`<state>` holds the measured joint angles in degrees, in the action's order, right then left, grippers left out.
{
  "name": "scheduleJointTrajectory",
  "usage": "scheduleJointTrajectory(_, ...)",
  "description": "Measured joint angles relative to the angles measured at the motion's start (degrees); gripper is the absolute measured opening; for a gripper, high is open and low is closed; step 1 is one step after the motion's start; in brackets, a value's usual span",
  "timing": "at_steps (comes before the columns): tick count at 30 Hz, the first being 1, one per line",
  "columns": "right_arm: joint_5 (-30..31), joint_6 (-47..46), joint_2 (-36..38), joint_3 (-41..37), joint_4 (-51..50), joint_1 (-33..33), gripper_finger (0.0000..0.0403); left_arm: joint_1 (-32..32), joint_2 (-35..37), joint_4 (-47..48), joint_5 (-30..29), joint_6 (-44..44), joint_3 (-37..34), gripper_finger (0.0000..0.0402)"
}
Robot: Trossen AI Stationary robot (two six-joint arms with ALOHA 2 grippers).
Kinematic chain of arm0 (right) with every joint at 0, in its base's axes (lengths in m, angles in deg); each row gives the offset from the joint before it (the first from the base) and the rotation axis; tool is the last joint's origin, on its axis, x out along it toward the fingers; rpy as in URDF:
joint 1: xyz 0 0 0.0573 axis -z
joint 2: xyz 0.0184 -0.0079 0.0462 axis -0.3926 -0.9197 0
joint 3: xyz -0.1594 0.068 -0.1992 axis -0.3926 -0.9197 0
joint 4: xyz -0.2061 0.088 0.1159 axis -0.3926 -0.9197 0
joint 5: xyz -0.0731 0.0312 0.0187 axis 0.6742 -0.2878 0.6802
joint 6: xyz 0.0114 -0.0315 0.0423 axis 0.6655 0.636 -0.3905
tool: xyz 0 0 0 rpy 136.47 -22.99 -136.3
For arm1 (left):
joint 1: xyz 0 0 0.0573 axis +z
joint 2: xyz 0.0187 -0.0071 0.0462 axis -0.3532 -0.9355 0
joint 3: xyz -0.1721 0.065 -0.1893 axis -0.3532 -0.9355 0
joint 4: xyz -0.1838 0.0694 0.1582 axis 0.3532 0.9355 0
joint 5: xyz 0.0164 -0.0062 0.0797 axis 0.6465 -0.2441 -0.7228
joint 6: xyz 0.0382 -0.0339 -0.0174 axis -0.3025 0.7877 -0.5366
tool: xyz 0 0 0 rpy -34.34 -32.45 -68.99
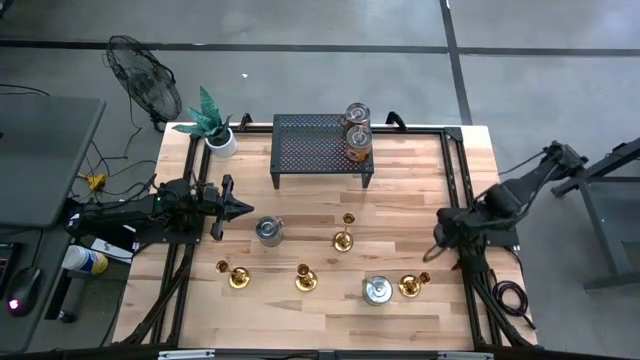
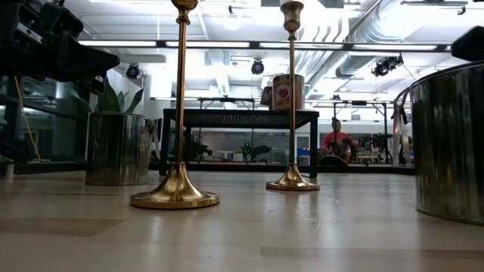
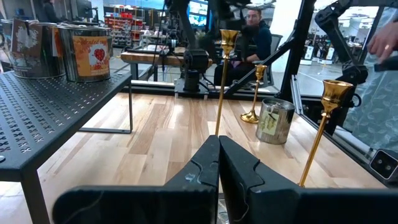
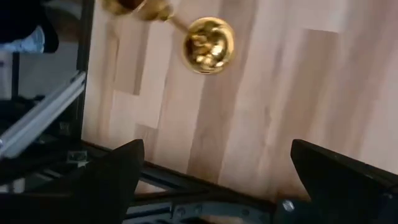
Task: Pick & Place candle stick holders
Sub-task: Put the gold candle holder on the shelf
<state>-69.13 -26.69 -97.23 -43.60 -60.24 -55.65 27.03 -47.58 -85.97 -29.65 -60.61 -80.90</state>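
Several gold candle stick holders stand upright on their round bases on the wooden table: one near the front left, one beside it, one at mid-table, one at the front right. My right gripper hangs open above the table's right side, tilted down; the front-right holder's cup shows ahead of its spread fingers. At the table's left side my left gripper stays shut and level, nothing between its fingers.
A black perforated rack at the back carries two tins. Silver tins stand on the table at mid-left and front right. A potted plant sits at the far left corner. People show in the room beyond the table.
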Motion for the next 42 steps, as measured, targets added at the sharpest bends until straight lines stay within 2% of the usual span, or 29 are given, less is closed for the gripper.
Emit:
scheduleJointTrajectory(8, 2.64, 0.02, -0.07, -10.97, 20.56, -8.71, 0.0397, 0.0, 0.0, 0.0, 0.0, 0.0, 0.0, 0.0)
scheduleJointTrajectory(19, 10.05, 3.16, -0.11, -21.17, 39.85, -10.77, 0.0397, 0.0, 0.0, -0.01, 0.0, 0.0, 0.0, 0.0)
scheduleJointTrajectory(27, 15.6, 6.53, -0.11, -21.36, 47.71, -10.77, 0.0397, 0.0, 0.02, 0.01, 0.0, 0.0, 0.0, 0.0)
scheduleJointTrajectory(32, 18.26, 8.63, -0.11, -21.36, 48.65, -10.77, 0.0392, 0.0, 0.0, 0.01, 0.0, 0.0, 0.0, 0.0)
scheduleJointTrajectory(42, 18.09, 9.07, -0.11, -21.36, 51.98, -10.99, 0.0342, 0.0, 0.0, 0.0, 0.0, 0.0, 0.0, 0.0)
